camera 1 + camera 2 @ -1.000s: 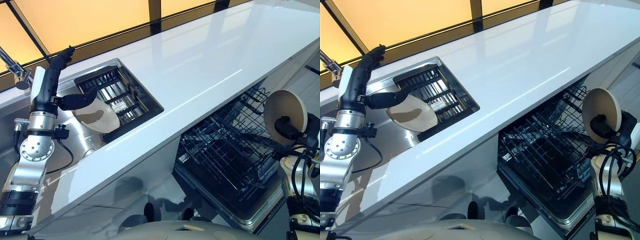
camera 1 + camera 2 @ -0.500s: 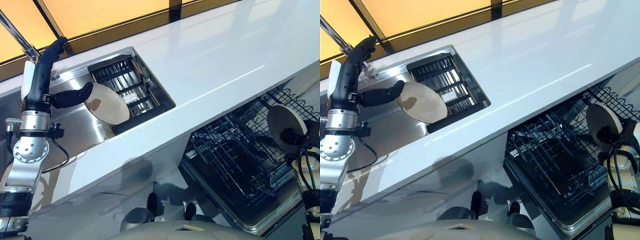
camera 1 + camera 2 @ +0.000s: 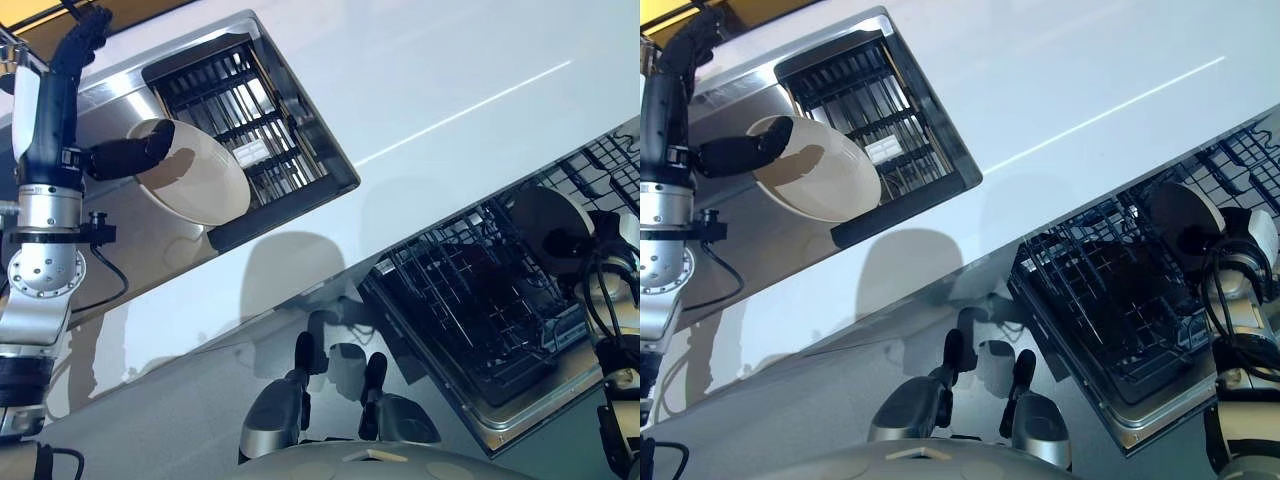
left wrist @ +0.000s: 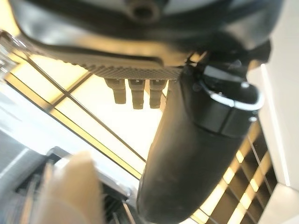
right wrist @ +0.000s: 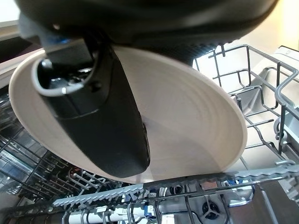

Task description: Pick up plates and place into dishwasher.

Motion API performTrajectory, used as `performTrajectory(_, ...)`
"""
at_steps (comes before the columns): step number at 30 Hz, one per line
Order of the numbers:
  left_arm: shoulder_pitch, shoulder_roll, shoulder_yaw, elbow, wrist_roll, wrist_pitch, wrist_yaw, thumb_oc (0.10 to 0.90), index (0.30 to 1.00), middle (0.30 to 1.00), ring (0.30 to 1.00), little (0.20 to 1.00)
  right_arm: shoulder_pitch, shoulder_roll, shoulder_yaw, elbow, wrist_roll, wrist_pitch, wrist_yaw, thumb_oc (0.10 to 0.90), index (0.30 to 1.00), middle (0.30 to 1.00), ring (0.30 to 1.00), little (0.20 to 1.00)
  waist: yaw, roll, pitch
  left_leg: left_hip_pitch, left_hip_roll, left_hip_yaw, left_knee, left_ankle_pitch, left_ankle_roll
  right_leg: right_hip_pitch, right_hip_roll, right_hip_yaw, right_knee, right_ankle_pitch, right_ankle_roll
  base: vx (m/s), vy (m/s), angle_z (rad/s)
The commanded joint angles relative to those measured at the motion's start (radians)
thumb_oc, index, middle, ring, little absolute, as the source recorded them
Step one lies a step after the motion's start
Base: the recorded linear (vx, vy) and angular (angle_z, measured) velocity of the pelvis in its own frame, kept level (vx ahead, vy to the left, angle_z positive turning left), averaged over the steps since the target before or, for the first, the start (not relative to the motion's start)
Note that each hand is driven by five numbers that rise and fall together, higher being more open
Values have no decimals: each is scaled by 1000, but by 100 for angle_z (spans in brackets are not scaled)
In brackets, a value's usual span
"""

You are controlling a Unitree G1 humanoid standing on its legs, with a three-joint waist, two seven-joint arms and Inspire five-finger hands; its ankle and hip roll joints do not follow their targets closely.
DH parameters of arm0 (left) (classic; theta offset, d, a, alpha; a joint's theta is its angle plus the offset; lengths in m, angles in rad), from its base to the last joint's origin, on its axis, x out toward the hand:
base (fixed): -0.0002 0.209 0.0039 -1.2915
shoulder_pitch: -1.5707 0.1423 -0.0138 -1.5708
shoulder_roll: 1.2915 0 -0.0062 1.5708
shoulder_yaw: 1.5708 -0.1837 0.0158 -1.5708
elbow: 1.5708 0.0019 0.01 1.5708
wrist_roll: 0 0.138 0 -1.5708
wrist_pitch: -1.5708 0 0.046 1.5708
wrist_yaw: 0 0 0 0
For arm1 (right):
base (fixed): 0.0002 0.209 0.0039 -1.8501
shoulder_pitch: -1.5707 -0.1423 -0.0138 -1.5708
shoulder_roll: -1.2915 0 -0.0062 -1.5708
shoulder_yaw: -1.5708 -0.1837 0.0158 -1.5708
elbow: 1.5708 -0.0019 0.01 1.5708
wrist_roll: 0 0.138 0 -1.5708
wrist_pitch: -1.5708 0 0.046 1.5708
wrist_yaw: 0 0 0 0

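Note:
A cream plate (image 3: 195, 185) leans in the steel sink (image 3: 150, 250) against a dark dish rack (image 3: 240, 110). My left hand (image 3: 45, 110) stands beside it with straight fingers, its thumb (image 4: 196, 154) lying at the plate's rim (image 4: 74, 186). A second cream plate (image 3: 540, 215) is on edge over the far right part of the dishwasher's wire rack (image 3: 460, 300). My right hand (image 3: 572, 240) is shut on this plate (image 5: 187, 121), its thumb (image 5: 107, 121) pressed on the plate's face.
The long white counter (image 3: 450, 80) runs between sink and dishwasher. The pulled-out rack rests over the open dishwasher door (image 3: 520, 415). Rack wires and tines (image 5: 261, 116) stand close below and beside the held plate.
The camera has tipped downward, shifting the whole scene. My right hand has lowered its plate toward the rack. My left hand stays by the sink plate.

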Motion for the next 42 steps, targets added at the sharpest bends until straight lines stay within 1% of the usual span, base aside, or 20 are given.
performTrajectory(1, -106, 75, 32, -48, -62, -93, 65, 800, 900, 900, 900, 900, -103, -108, 85, -11, -6, -21, -16, 100, 300, 300, 300, 200, -7, 18, -44, -6, -16, 58, 76, -129, -15, -65, 66, 27, 174, -139, -41, -37, -45, -9)
performTrajectory(11, -195, 116, -11, -22, -80, -97, 56, 800, 900, 900, 900, 900, -217, -91, 188, 43, -5, -22, 0, 100, 300, 300, 300, 200, -16, 19, -18, -21, -6, 89, 84, -130, -14, -93, 76, 59, 183, -130, -41, -51, -22, -17)
performTrajectory(12, -198, 117, -12, -19, -77, -98, 56, 800, 900, 900, 900, 900, -223, -89, 195, 50, -7, -21, 7, 166, 356, 356, 356, 266, -17, 18, -16, -20, -4, 92, 85, -130, -14, -94, 77, 62, 186, -130, -42, -14, 13, -14)
performTrajectory(13, -204, 114, -20, -19, -70, -91, 58, 800, 900, 900, 900, 900, -234, -80, 210, 64, -18, -21, 11, 756, 862, 862, 862, 856, -19, 17, -14, -17, -1, 97, 88, -130, -15, -91, 78, 65, 189, -132, -43, 4, 12, -13)
performTrajectory(14, -205, 115, -22, -20, -69, -87, 57, 800, 900, 900, 900, 900, -235, -79, 214, 70, -22, -26, 15, 800, 900, 900, 900, 900, -20, 16, -14, -15, 0, 99, 89, -131, -15, -88, 79, 66, 190, -133, -43, 16, 10, -15)
performTrajectory(19, -202, 113, -28, -25, -67, -72, 40, 800, 900, 900, 900, 900, -237, -79, 215, 95, -30, -60, 11, 800, 900, 900, 900, 900, -18, 13, -13, -4, 4, 105, 94, -129, -17, -73, 82, 68, 189, -133, -45, 15, 2, -8)
performTrajectory(24, -208, 116, -44, -31, -69, -64, 29, 800, 900, 900, 900, 900, -239, -75, 209, 88, -18, -91, -25, 800, 900, 900, 900, 900, -14, 11, -18, -3, 2, 104, 96, -131, -18, -68, 82, 61, 187, -133, -43, 0, 0, 0)
performTrajectory(26, -204, 113, -45, -36, -67, -63, 27, 800, 900, 900, 900, 900, -230, -73, 202, 68, 4, -111, -52, 800, 900, 900, 900, 900, -13, 9, -23, 2, 1, 104, 93, -131, -18, -63, 82, 57, 183, -131, -42, 0, 0, 0)
performTrajectory(29, -184, 103, -42, -34, -62, -71, 22, 800, 900, 900, 900, 900, -206, -63, 175, 32, 22, -143, -98, 800, 900, 900, 900, 900, -14, 5, -35, 11, -1, 104, 88, -132, -18, -54, 82, 53, 179, -131, -41, 24, 44, 1)
performTrajectory(34, -128, 74, -22, -35, -39, -72, 18, 800, 900, 900, 900, 900, -138, -38, 104, -71, 8, -174, -156, 800, 900, 900, 900, 900, -24, -1, -62, 36, -4, 106, 76, -136, -17, -32, 83, 56, 169, -131, -37, 46, 67, 1)
performTrajectory(39, -67, 40, 12, -49, -23, -80, 16, 800, 900, 900, 900, 900, -53, -17, 39, -180, -17, -182, -153, 800, 900, 900, 900, 900, -32, -8, -91, 58, -8, 110, 60, -137, -13, -11, 83, 59, 154, -129, -32, 32, 71, -1)
performTrajectory(42, -37, 16, 27, -55, -10, -83, 11, 800, 900, 900, 900, 900, -5, -9, 2, -231, -26, -201, -143, 800, 900, 900, 900, 900, -37, -15, -111, 74, -10, 113, 50, -138, -11, 4, 82, 59, 142, -127, -28, 27, 72, -2)
